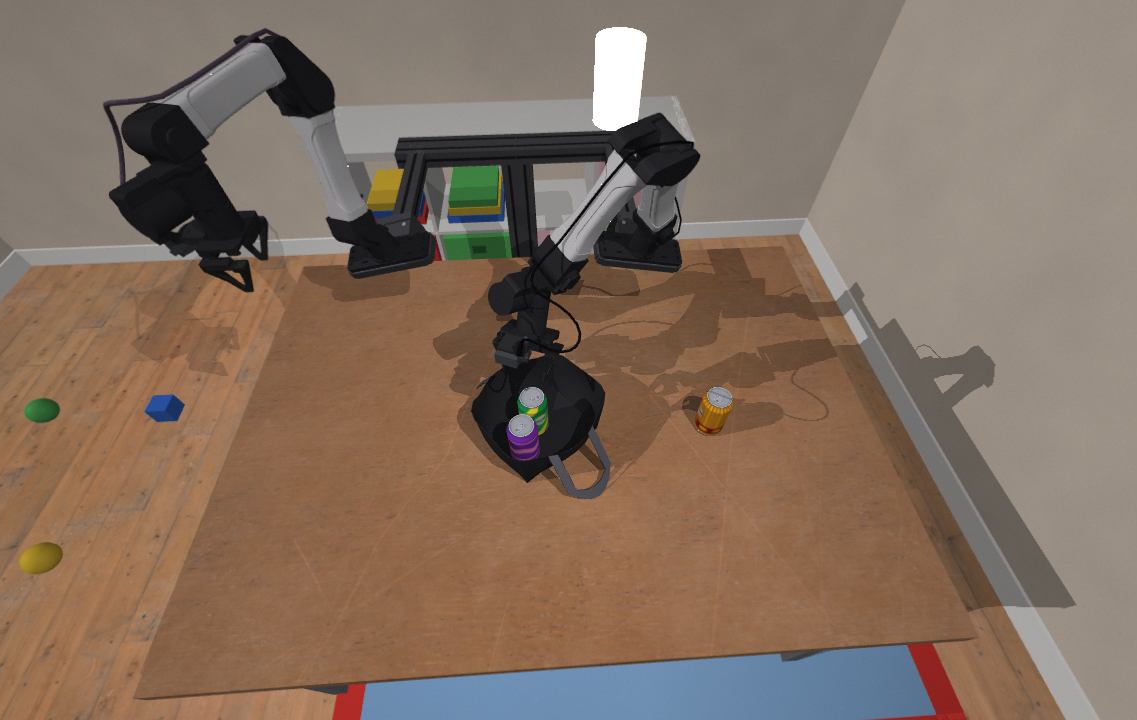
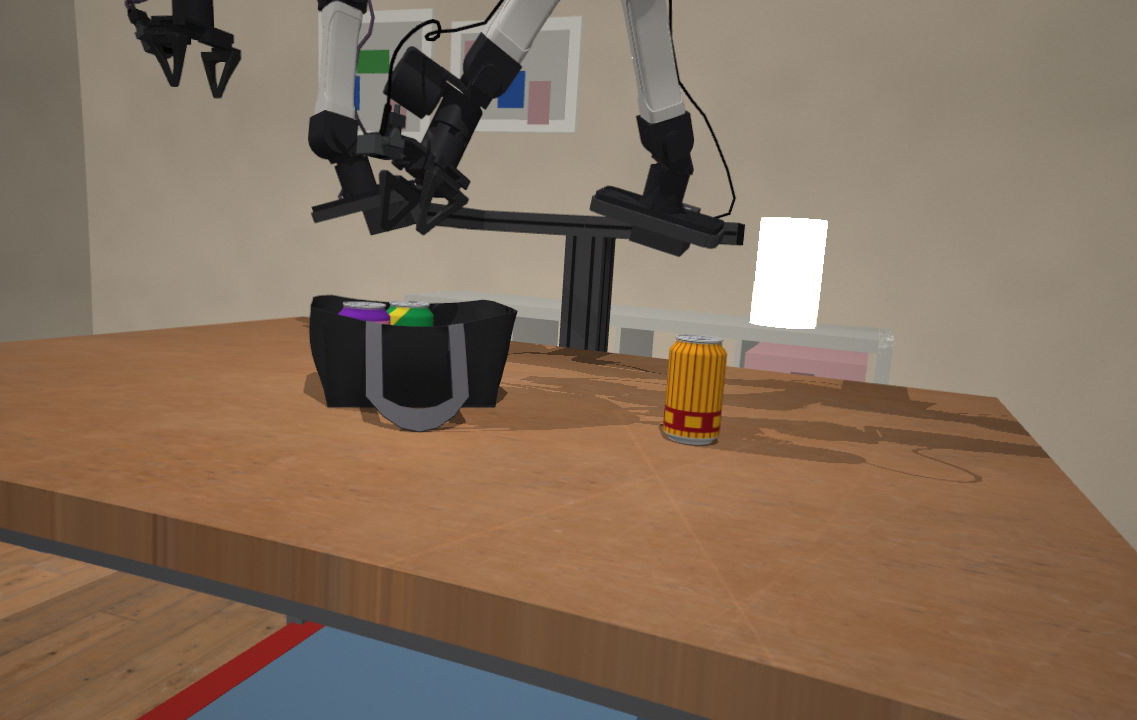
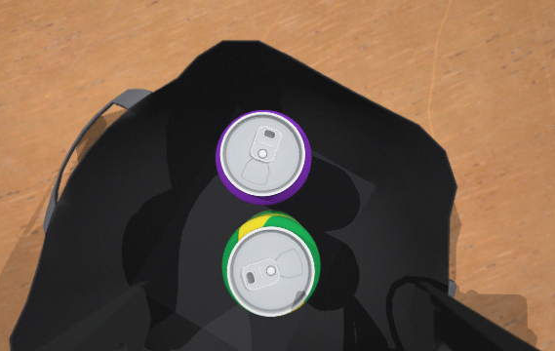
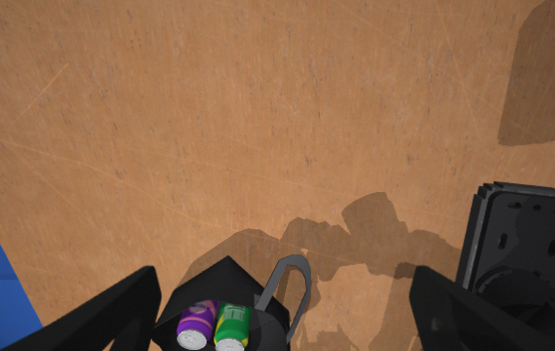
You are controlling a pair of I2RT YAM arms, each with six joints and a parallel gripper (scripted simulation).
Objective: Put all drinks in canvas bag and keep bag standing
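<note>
Nearest the exterior view, the orange can (image 1: 713,411) (image 2: 695,389) stands upright on the table (image 1: 554,573) (image 2: 554,501) (image 3: 516,97) (image 4: 257,122), outside the bag; beyond it, the black canvas bag (image 1: 576,394) (image 2: 415,362) (image 3: 379,132) (image 4: 228,278) stands walls up, with the purple can (image 1: 524,440) (image 2: 363,315) (image 3: 263,153) (image 4: 196,324) and green can (image 1: 533,410) (image 2: 411,316) (image 3: 271,270) (image 4: 233,324) inside. Farther back, the left gripper (image 1: 512,358) (image 2: 405,228) (image 3: 279,298) hangs above it, spread wide and holding nothing; the right gripper (image 1: 256,273) (image 2: 196,90) (image 4: 284,281), equally wide and unladen, hangs well apart from the bag.

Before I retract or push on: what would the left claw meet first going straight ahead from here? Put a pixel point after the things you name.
Most likely the top of the green can (image 1: 534,413) (image 2: 412,316) (image 3: 271,270) (image 4: 233,322), standing in the bag (image 1: 576,394) (image 2: 484,358) (image 3: 111,156) (image 4: 225,280) below the open left claw (image 1: 511,362) (image 2: 403,230) (image 3: 279,298). The remaining gap is hard to judge.
</note>
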